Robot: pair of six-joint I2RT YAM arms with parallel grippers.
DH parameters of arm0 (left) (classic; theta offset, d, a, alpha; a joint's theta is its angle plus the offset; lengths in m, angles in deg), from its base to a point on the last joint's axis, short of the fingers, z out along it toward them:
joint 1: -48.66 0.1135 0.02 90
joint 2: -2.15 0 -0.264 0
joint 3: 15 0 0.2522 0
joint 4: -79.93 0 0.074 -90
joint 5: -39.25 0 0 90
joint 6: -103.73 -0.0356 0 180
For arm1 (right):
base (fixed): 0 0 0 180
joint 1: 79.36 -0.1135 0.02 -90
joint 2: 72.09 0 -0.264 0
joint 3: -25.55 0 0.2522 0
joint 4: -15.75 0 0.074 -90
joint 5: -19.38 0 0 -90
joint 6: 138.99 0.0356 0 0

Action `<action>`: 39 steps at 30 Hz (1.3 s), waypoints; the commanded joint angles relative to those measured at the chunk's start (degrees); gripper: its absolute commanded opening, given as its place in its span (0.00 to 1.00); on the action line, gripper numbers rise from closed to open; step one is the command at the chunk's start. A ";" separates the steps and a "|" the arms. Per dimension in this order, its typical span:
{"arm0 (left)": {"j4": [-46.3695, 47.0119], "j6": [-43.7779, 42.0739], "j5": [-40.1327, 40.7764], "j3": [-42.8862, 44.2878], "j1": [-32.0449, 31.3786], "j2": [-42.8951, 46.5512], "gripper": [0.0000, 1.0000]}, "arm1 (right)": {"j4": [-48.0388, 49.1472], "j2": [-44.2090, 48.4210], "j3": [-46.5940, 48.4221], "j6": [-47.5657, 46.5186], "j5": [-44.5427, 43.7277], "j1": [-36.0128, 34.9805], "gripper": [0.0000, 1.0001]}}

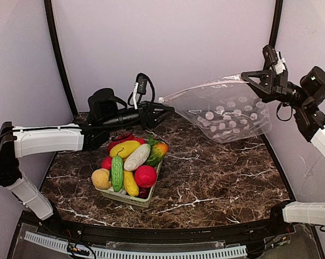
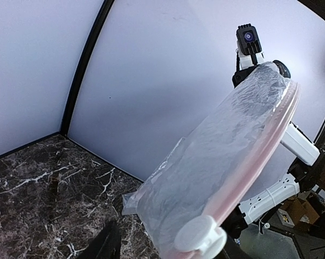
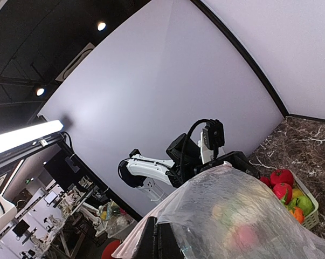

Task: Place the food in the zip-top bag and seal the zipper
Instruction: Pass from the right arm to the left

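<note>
The zip-top bag (image 1: 227,110) hangs in the air over the back right of the table, clear with pale dots. My right gripper (image 1: 247,77) is shut on its upper right corner, and its dark fingers (image 3: 158,237) pinch the plastic (image 3: 243,216). The pink zipper (image 2: 259,151) runs along the bag's top edge to a white slider (image 2: 200,234). My left gripper (image 1: 165,112) is at the bag's left corner. It is open, with the slider between its fingers (image 2: 105,243), the left one well apart from it. The food (image 1: 131,162) lies piled in a basket.
The pale green slatted basket (image 1: 131,199) stands on the marble table left of centre, below my left arm (image 1: 49,139). Purple walls close in the back and both sides. The right arm's base (image 1: 310,212) is at the near right.
</note>
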 commanded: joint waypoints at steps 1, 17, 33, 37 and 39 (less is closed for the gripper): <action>3.51 1.23 -1.07 -0.46 0.32 0.85 0.48 | 0.64 0.69 -1.02 -0.52 -1.18 -0.26 0.00; -2.36 -1.78 2.12 -5.23 0.32 5.65 0.01 | -8.52 -1.54 -5.66 -6.49 -7.14 0.59 0.07; -33.11 -15.84 -0.66 -0.17 -1.28 9.23 0.01 | -48.76 -2.40 12.31 -44.31 -30.93 3.16 0.83; -36.96 -17.60 -2.49 2.36 -1.65 8.52 0.01 | -52.81 -4.03 15.70 -50.03 -29.68 1.94 0.80; -38.54 -18.31 -3.78 3.66 -1.88 7.72 0.01 | -53.95 -5.12 16.73 -52.13 -28.99 -0.18 0.77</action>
